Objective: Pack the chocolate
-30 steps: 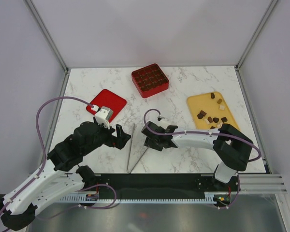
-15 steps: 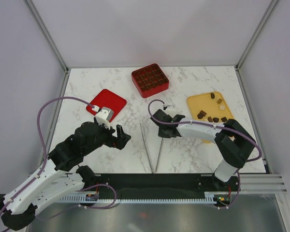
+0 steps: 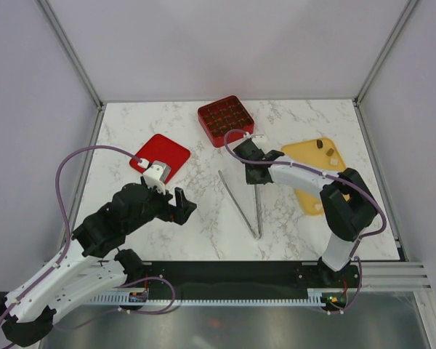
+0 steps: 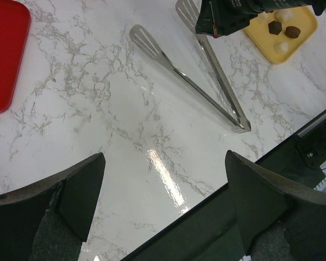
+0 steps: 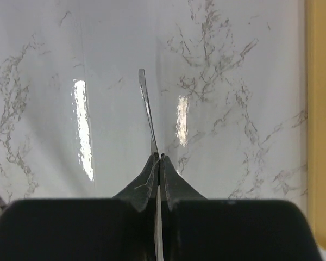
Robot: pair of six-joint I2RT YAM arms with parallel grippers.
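Note:
Metal tongs [image 3: 239,203] lie open in a V on the marble, hinge toward the front. My right gripper [image 3: 256,176] is shut on the tip of one arm of the tongs [image 5: 146,109], between the red gridded box [image 3: 225,120] and the yellow tray [image 3: 301,154]. The box holds dark chocolate pieces in its cells. Loose chocolate [image 3: 320,144] lies on the tray; most of the tray is hidden by the right arm. The left wrist view shows the tongs [image 4: 193,82], dark and pale chocolate pieces [image 4: 292,31] and the tray [image 4: 304,22]. My left gripper [image 3: 180,205] is open and empty [image 4: 163,185] above bare marble.
A flat red lid [image 3: 160,156] lies at the back left, also in the left wrist view [image 4: 2,54]. The black rail of the arm bases [image 3: 232,280] runs along the front edge. The tray's edge shows at the right of the right wrist view [image 5: 321,136].
My right gripper has carried the tongs from the front centre toward the back right, between box and tray, and the tongs have swung round. The left arm has not moved.

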